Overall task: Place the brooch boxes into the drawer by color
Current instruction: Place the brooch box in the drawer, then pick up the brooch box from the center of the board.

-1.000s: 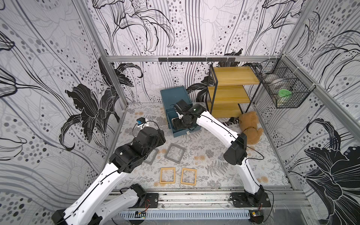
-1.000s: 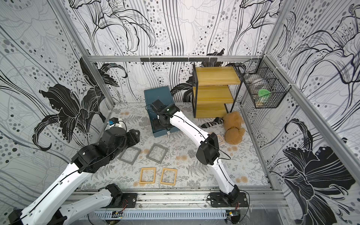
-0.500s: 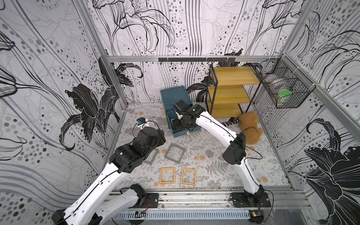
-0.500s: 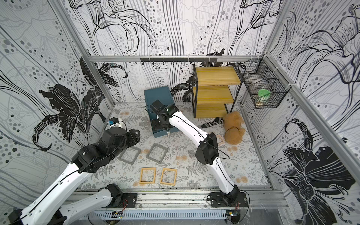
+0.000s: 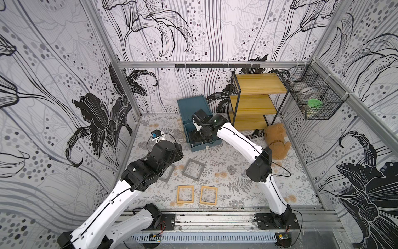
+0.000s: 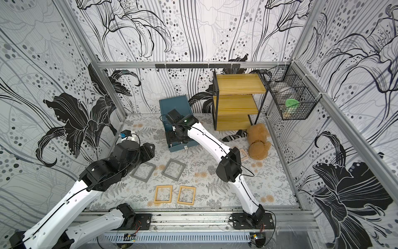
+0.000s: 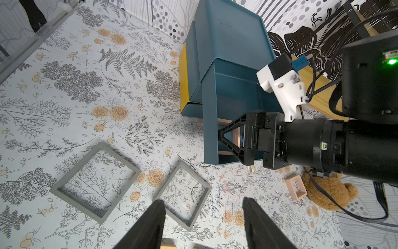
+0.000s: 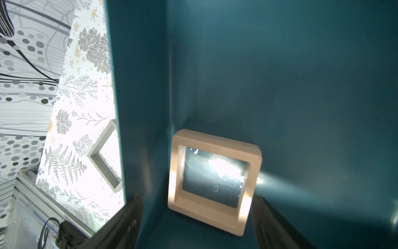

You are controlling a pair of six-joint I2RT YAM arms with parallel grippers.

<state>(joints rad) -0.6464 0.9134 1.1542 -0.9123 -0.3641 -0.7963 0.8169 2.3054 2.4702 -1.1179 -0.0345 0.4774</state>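
Note:
The open teal drawer (image 5: 205, 146) juts from the chest (image 5: 192, 105). My right gripper (image 8: 198, 200) reaches down into it, open. A pale pink-beige brooch box (image 8: 213, 183) lies loose on the drawer floor (image 8: 280, 86) between the fingers. Another pink-beige box (image 6: 243, 155) lies on the table by the right arm's elbow. Two grey boxes (image 5: 193, 171) (image 6: 143, 171) and two yellow-tan boxes (image 5: 185, 194) (image 5: 208, 195) lie flat near the front. My left gripper (image 7: 203, 202) hangs open and empty above a grey box (image 7: 183, 194).
A yellow shelf rack (image 5: 256, 103) stands right of the chest, with a teddy bear (image 5: 276, 142) and a striped sock (image 5: 255, 134) at its foot. A wire basket (image 5: 314, 101) hangs on the right wall. The right arm stretches across the table's middle.
The right gripper's jaws have spread wider inside the drawer, and the pink-beige box now lies free between them. The left arm has not moved.

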